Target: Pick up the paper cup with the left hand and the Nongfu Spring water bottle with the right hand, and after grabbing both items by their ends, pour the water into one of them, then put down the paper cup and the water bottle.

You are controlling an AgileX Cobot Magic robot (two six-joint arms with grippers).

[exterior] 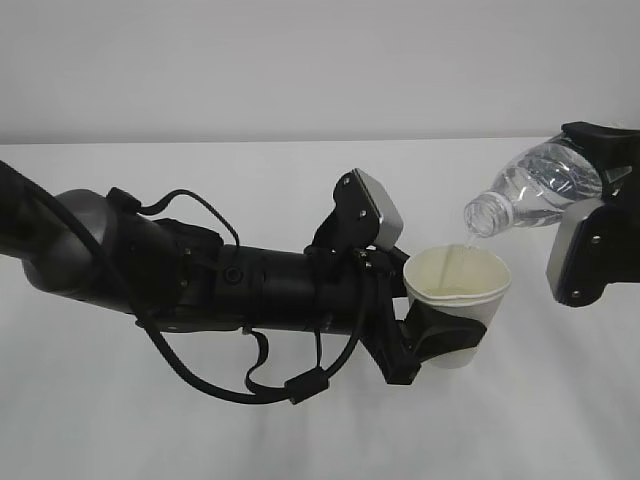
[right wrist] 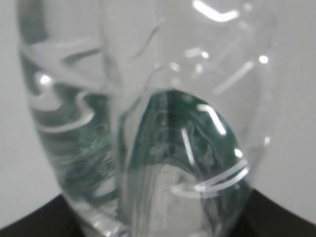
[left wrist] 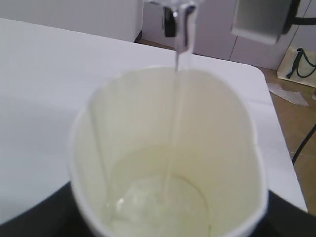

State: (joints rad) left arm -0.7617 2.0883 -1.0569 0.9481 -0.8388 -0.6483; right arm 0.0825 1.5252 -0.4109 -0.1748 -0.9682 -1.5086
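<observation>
I see my left gripper (exterior: 440, 335) clamped on the paper cup (exterior: 458, 290) above the white desk (exterior: 200, 430). Beyond its rim, my right gripper (exterior: 590, 215) holds the Nongfu Spring water bottle (exterior: 530, 190) tilted, pouring in. Behind, a pale wall (exterior: 300, 60).

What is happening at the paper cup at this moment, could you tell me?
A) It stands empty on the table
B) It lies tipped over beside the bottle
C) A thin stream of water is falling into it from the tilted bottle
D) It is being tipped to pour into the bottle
C: the Nongfu Spring water bottle is tilted mouth-down above the paper cup, and a thin stream runs into water pooled at its bottom.
</observation>
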